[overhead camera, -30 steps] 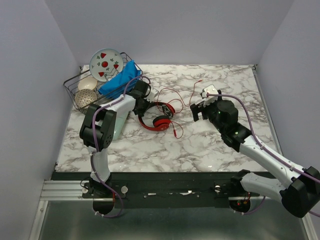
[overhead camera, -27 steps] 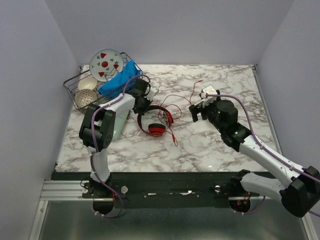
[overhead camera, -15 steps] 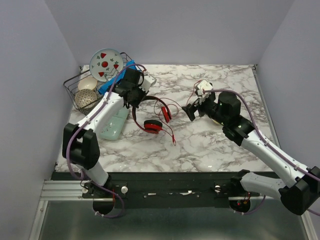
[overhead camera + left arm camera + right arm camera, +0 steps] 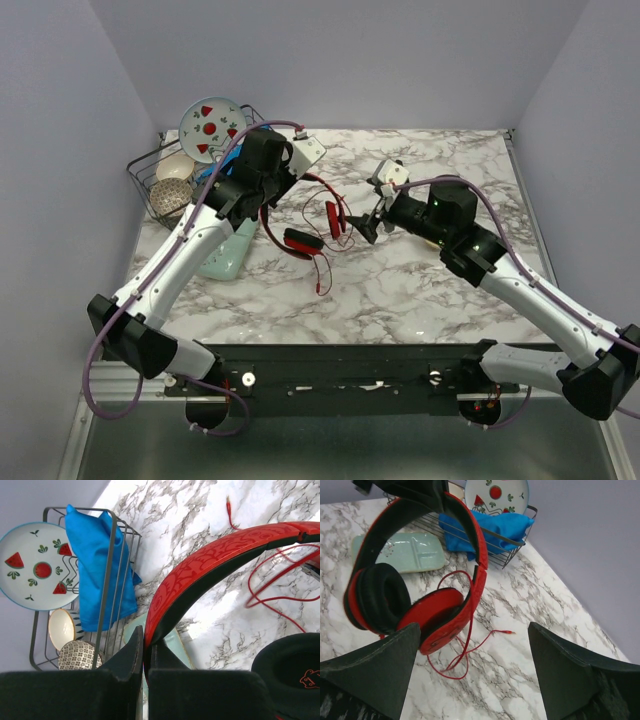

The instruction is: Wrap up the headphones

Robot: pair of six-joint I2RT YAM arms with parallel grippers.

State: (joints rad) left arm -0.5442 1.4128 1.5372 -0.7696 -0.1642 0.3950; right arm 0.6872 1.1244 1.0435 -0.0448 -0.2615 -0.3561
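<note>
While left tool (image 4: 145,647) pinches headphones (image 4: 432,612) by headband (image 4: 200,570), right tool (image 4: 474,630) gapes wide, near but apart; cable (image 4: 506,631) lies loose on table (image 4: 520,580).

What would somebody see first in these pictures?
The bright red headphones, held by their band in the left gripper over the middle of the marble table. Then the plate painted with watermelons, standing in the wire rack at the far left corner, beside a blue cloth.
</note>
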